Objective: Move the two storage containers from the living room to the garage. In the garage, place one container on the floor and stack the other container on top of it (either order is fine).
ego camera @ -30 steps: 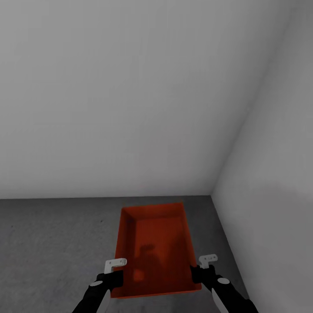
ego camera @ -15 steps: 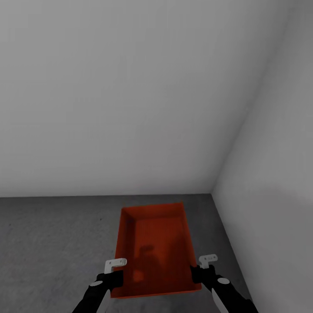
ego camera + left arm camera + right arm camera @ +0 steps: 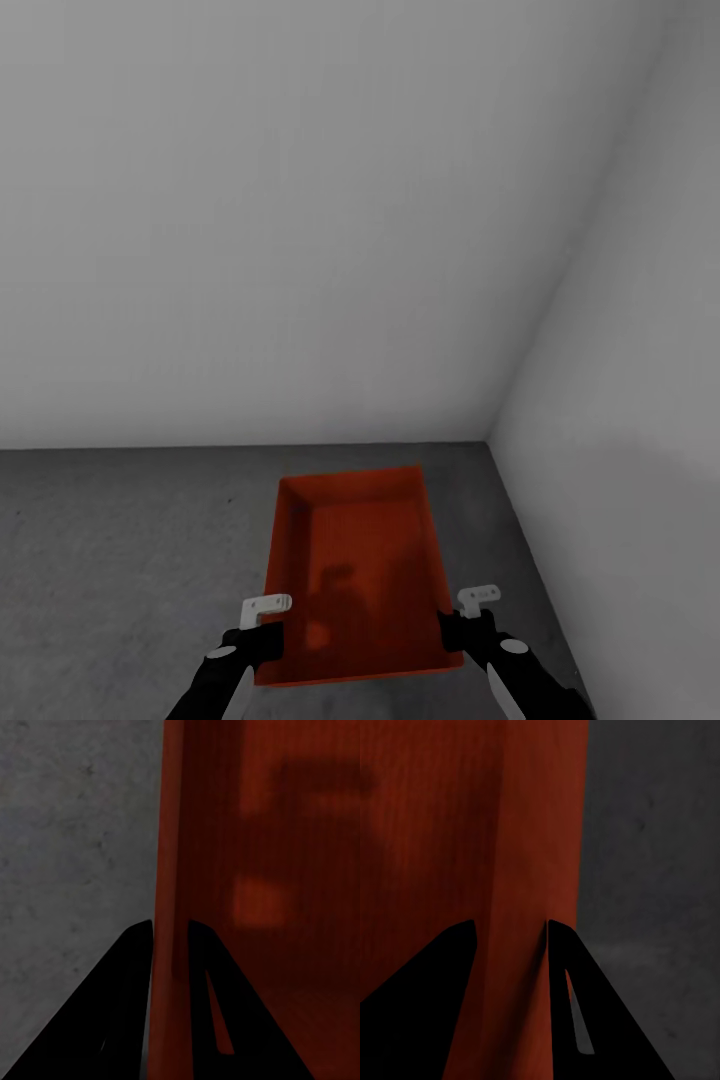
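Note:
One orange-red open-top storage container (image 3: 355,570) is held between my two arms over the dark grey concrete floor (image 3: 120,560) of the garage. My left gripper (image 3: 272,640) is shut on its left wall near the near corner; in the left wrist view the black fingers (image 3: 131,967) pinch that thin wall (image 3: 171,870). My right gripper (image 3: 452,632) is shut on the right wall, and its fingers (image 3: 566,967) straddle that wall (image 3: 521,870). Whether the bin touches the floor I cannot tell. The second container is out of view.
Plain white walls meet in a corner (image 3: 490,440) just beyond the bin. The right wall (image 3: 620,450) runs close along the bin's right side. Bare concrete spreads to the left.
The view has shifted a trifle, so the base of the far wall sits slightly higher. The container and both grippers keep the same pose.

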Robot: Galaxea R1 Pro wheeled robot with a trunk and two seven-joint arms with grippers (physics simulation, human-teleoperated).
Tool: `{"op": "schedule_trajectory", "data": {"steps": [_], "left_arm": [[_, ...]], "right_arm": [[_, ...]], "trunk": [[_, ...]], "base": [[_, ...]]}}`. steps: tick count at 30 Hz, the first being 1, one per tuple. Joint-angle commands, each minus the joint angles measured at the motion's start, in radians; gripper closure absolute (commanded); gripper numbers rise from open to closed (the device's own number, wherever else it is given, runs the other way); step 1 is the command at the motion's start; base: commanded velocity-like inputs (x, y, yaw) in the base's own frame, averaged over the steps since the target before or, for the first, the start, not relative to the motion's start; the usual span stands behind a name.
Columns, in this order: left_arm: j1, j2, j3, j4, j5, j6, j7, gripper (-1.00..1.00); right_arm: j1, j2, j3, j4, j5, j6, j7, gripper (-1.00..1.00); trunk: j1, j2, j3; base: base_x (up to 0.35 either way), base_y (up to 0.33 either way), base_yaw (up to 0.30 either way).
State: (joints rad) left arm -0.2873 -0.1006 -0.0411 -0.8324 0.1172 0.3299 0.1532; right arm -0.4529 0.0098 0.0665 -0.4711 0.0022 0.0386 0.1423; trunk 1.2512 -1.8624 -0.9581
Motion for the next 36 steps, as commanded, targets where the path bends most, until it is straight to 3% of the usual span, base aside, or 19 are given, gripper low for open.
{"op": "schedule_trajectory", "data": {"steps": [1, 36], "left_arm": [[0.000, 0.019, -0.003, -0.003, -0.048, -0.031, 0.042, 1.00], [0.000, 0.019, -0.003, -0.004, -0.048, -0.031, 0.042, 1.00]], "right_arm": [[-0.001, -0.001, -0.005, 0.001, -0.045, 0.004, 0.059, 1.00], [-0.001, -0.001, -0.005, 0.001, -0.045, 0.004, 0.059, 1.00]], "trunk": [[0.004, -0.008, -0.004], [0.138, -0.253, -0.114]], "base": [[0.000, 0.000, 0.000], [0.000, 0.000, 0.000]]}}
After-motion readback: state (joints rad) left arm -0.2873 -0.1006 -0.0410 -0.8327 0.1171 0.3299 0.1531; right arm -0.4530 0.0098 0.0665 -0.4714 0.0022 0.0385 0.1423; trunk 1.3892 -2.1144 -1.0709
